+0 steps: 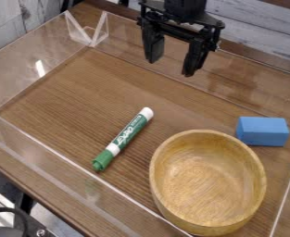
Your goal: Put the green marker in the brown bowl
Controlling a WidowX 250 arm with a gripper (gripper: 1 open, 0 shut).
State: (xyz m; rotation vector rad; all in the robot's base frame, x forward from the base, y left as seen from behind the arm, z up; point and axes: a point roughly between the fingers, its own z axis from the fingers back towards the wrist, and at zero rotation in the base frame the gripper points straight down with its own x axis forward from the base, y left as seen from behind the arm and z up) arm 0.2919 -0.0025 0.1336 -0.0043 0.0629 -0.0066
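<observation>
The green marker [123,139], a green barrel with white lettering, one green capped end and one white end, lies diagonally on the wooden table near the middle. To its right, at the front, sits the brown bowl [208,180], a wide shallow wooden bowl with nothing in it. My gripper [172,56] hangs at the back of the table, pointing down, well above and behind the marker. Its two black fingers [151,48] stand apart and hold nothing.
A small blue block [262,130] lies right of the bowl's far rim. Clear acrylic walls [36,148] fence the table on the left and front, with a folded clear piece [85,32] at the back left.
</observation>
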